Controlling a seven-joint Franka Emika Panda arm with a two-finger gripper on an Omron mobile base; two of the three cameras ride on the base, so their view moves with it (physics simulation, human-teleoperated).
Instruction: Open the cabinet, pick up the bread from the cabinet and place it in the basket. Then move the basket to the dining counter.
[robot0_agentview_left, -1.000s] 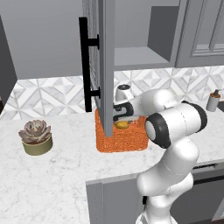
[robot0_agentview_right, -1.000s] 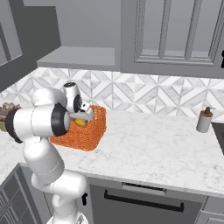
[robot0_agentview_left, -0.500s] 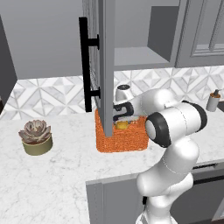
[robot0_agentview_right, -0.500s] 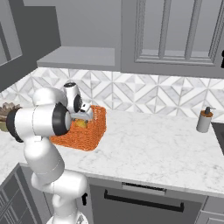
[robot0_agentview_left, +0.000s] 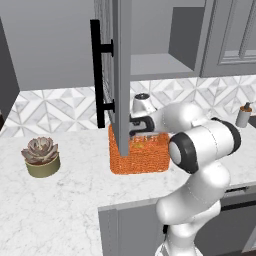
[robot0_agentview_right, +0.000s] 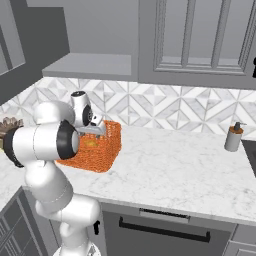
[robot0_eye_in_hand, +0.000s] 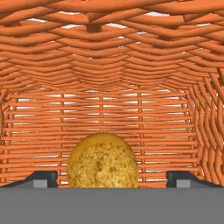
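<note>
The bread lies on the basket floor at 6 o'clock in the hand view, between the spread tips of the open end effector, touching neither. Its lower part is cut off. Since a second ago the tips have parted slightly wider.

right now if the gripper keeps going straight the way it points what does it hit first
Most likely the bread, lying between the open fingers and dead ahead of the gripper. Behind it comes the woven floor of the basket. How far off the bread lies is unclear.
</note>
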